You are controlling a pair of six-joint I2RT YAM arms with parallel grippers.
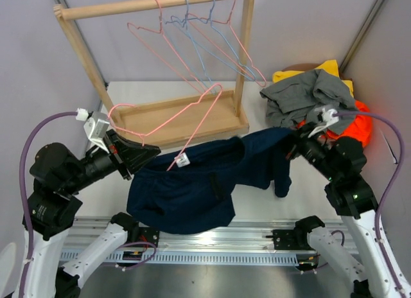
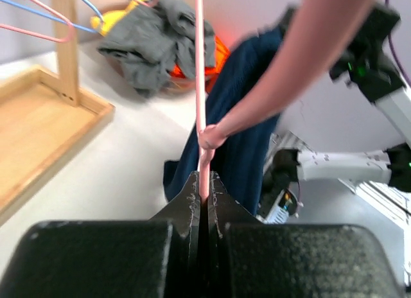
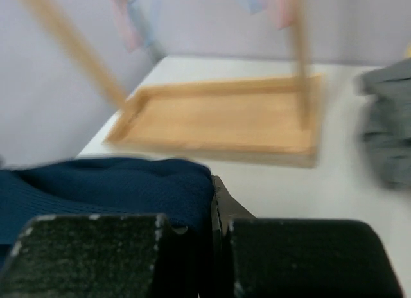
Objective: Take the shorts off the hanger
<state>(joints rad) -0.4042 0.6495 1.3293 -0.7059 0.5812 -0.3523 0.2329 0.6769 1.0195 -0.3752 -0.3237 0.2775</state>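
Note:
The navy shorts (image 1: 192, 185) hang stretched between my two grippers above the table's front. A pink wire hanger (image 1: 168, 121) lies over them, a white label inside their waistband. My left gripper (image 1: 146, 150) is shut on the pink hanger (image 2: 204, 160); the navy cloth (image 2: 241, 112) hangs just beyond it. My right gripper (image 1: 293, 144) is shut on the navy shorts (image 3: 109, 185) at their right end. Grey shorts (image 1: 302, 96) lie on orange (image 1: 356, 128) and yellow (image 1: 324, 70) ones at the back right. Light blue shorts are out of view.
A wooden rack (image 1: 154, 60) with a tray base (image 1: 192, 115) stands at the back left; several empty pink and blue wire hangers (image 1: 205, 41) hang on its top bar. Grey walls close the cell behind and at both sides.

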